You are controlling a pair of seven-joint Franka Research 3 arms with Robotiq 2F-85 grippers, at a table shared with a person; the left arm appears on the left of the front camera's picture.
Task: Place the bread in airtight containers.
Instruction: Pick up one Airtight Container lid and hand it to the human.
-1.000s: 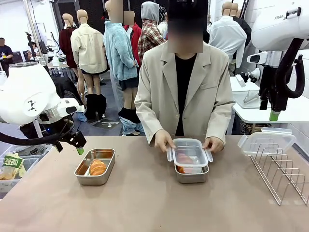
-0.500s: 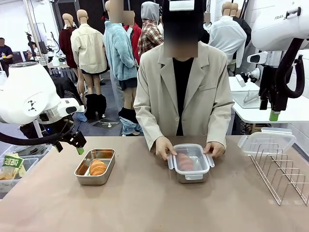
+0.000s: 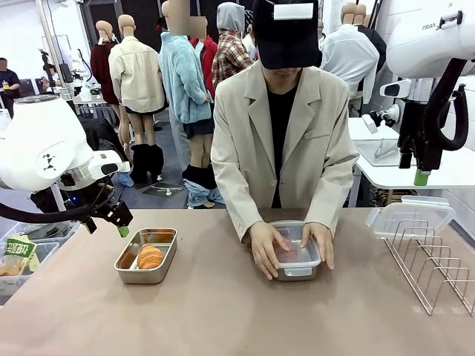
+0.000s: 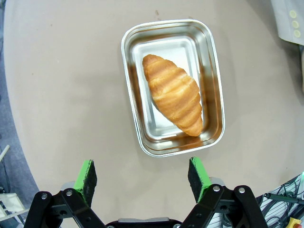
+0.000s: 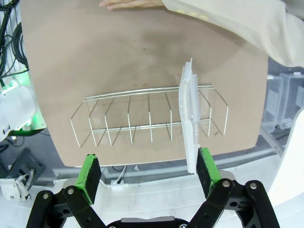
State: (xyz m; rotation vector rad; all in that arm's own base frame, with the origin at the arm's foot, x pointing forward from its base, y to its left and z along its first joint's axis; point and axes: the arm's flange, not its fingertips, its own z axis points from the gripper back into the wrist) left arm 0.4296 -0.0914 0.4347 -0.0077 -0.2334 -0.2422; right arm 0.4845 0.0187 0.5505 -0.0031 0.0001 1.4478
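Looking across the table (image 3: 223, 319) from the front, I see my left jaws hanging released and empty over the table's left side, just beside the open tin (image 3: 126, 261). 1 roll (image 3: 151, 256) lies inside that tin, which has no lid on it. My right jaws are parted too, holding nothing, raised high at the right and well apart from everything on the table. At the far middle a person has one hand (image 3: 263, 246) and the other hand (image 3: 320, 242) pressed flat on the clear lid (image 3: 295, 254) of the second tin (image 3: 298, 272). Something pinkish shows through the lid; I take it for the second roll but cannot be sure. A spare lid (image 3: 408, 216) rests on the wire rack (image 3: 438, 274) at the right.

Down my left wrist, the jaws stand wide open above bare table (image 4: 61, 95), with the open tin (image 4: 124, 71) straight ahead and the roll (image 4: 173, 95) lying slantwise on its floor.

Down my right wrist, the open jaws look onto the wire rack (image 5: 128, 118), where the spare lid (image 5: 190, 109) stands on edge between the wires. A sleeve (image 5: 237, 23) crosses the far end of the table.

By my reckoning both rolls are in tins and 1 tin is being sealed. What is left is fetching the spare lid and snapping it onto the open tin.
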